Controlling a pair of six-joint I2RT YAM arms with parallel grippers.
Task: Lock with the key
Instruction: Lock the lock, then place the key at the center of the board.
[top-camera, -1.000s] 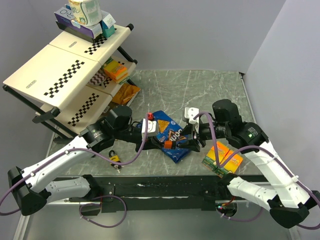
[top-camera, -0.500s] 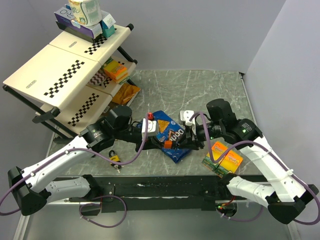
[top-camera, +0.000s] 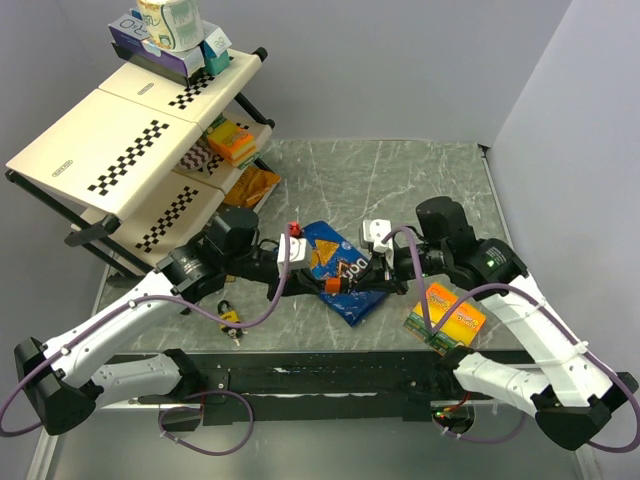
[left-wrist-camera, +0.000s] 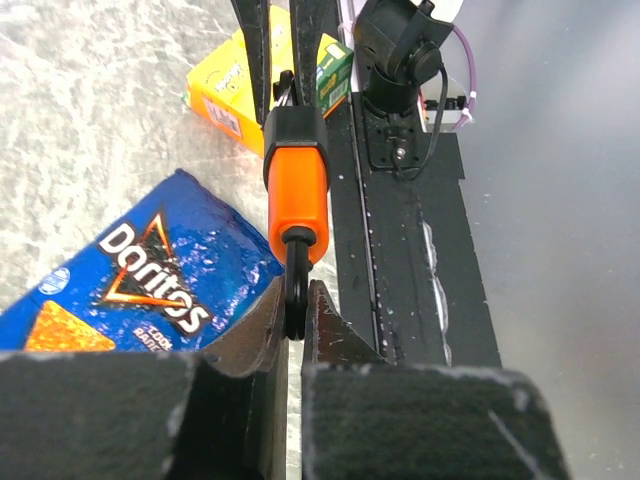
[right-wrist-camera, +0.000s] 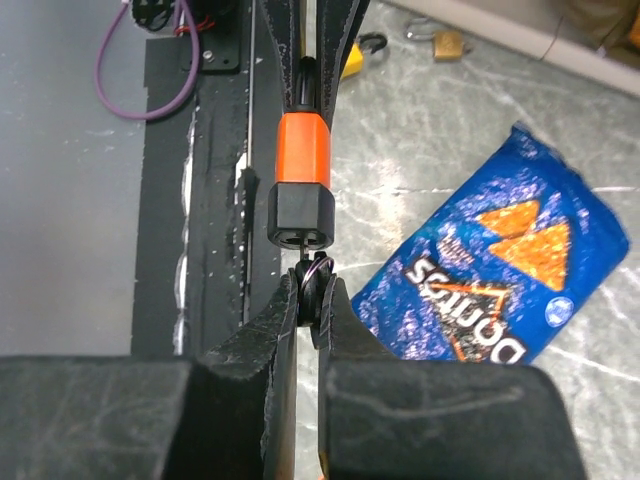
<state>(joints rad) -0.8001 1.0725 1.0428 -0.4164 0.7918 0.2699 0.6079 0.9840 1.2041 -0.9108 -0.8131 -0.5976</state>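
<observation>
Orange padlock (top-camera: 336, 288) is held in the air over the Doritos bag (left-wrist-camera: 150, 280), mid-table. Left gripper (left-wrist-camera: 297, 312) at its 9 o'clock, clamped on the black shackle (left-wrist-camera: 296, 285). Right gripper (right-wrist-camera: 312, 292) at 3 o'clock, pinched on the key (right-wrist-camera: 316, 272), right at the lock's black base; can't tell if it's inserted.

key (right-wrist-camera: 314, 283): mostly hid | shackle (left-wrist-camera: 296, 292): part hid | chip bag (left-wrist-camera: 130, 285): cut off
</observation>
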